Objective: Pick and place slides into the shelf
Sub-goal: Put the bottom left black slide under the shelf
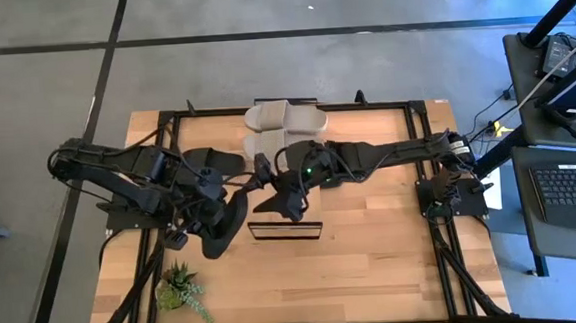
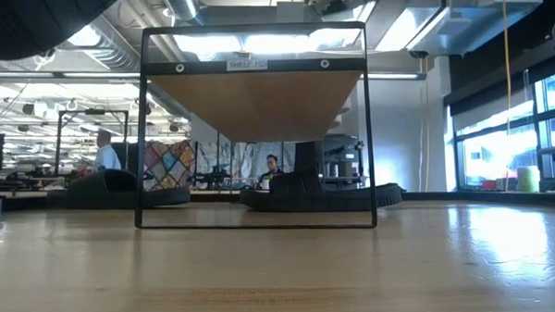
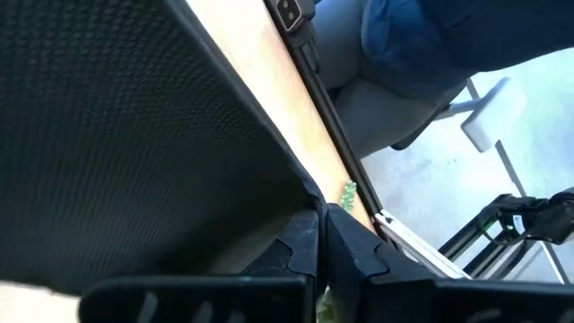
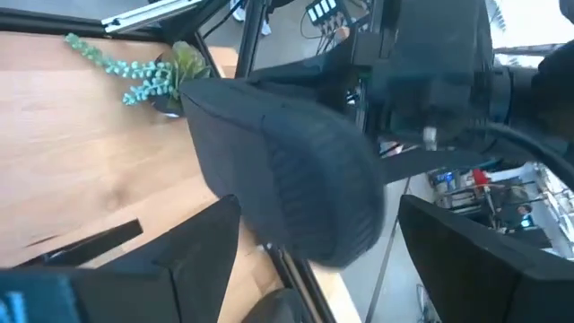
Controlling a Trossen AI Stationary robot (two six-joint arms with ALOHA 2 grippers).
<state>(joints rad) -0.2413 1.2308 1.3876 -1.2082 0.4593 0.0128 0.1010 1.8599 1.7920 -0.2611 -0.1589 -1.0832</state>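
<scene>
The shelf (image 2: 256, 129) is standing nearest the low camera, its dark frame upright on the table (image 1: 373, 246) and its light plank top spanning the frame. In the high view it is lying just in front of both grippers, near the table's middle.

Just behind it, the left gripper (image 1: 214, 214) is holding a black slide (image 1: 222, 226) with its fingers pressed together on it; the slide seems to be lifted off the wood, though the angle is poor. The right gripper (image 1: 283, 204) is sitting beside it with its fingers (image 4: 202, 238) spread wide around that same slide's rounded end (image 4: 287, 179).

A plant (image 1: 180, 286) is standing at the near left corner. Farther back, beige slides (image 1: 284, 127) are resting at the far edge, with another black slide (image 1: 213, 161) to their left.
</scene>
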